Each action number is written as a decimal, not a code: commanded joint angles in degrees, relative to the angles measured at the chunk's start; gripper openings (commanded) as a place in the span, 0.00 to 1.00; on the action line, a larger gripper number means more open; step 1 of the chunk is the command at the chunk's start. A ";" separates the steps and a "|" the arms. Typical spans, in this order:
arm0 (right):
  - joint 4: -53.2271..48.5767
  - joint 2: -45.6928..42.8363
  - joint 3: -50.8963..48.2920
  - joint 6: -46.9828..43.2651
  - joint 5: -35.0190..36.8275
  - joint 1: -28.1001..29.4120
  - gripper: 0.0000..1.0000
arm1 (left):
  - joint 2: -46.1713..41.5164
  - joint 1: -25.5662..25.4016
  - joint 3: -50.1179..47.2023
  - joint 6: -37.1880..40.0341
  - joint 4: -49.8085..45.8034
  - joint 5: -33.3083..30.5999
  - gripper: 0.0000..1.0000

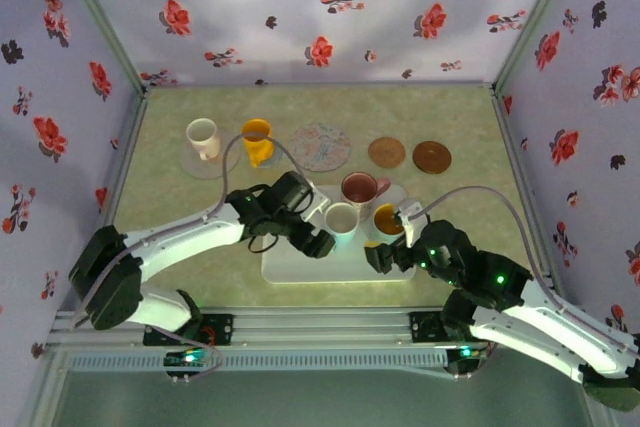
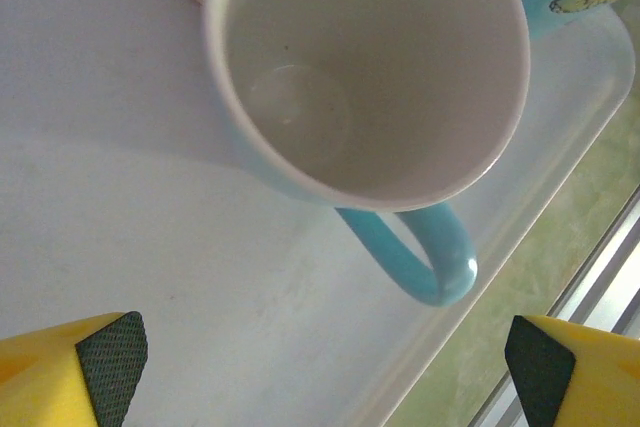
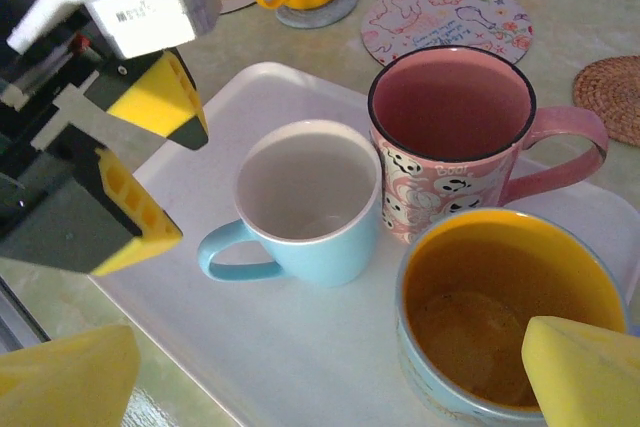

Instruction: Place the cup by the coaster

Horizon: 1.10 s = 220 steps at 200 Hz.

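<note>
While the left gripper (image 1: 320, 243) moves with its jaws wide open and nothing in them, the light blue cup (image 1: 341, 219) stands just in front of it on the white tray (image 1: 300, 269). The cup is upright, mouth up. Its handle (image 2: 420, 259) sticks out toward this gripper and the near tray edge, so the left arm is the closer one.

The right gripper (image 1: 385, 255) is wide open and empty too. It sits by the yellow-inside cup (image 1: 388, 219).

I think the jaws need to go straight ahead and close around the cup wall or the handle. There is not much room. The pink mug (image 1: 358, 188) is right against the blue cup on the far side, and the yellow-inside cup is just beside it.

Past the tray, the flower coaster (image 1: 322, 145) and a brown coaster (image 1: 386, 152) are bare, with open table around them.
</note>
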 commanded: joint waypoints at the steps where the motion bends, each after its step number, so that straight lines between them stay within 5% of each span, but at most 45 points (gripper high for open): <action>1: -0.77 -0.14 -0.73 0.36 2.47 0.23 0.99 | 2.22 -2.32 0.08 -0.82 2.62 -1.67 0.95; 79: -0.91 -0.44 -0.64 1.02 4.30 0.18 0.99 | 9.16 -5.20 3.35 -1.32 3.01 -5.48 0.91; 137: -0.77 -0.43 -0.82 0.99 5.05 0.14 0.99 | 12.79 -5.22 6.59 -0.45 1.27 -7.21 0.66; 220: -0.76 -0.43 -0.92 1.26 5.49 0.21 0.99 | 15.76 -5.20 9.60 0.69 -1.59 -7.22 0.52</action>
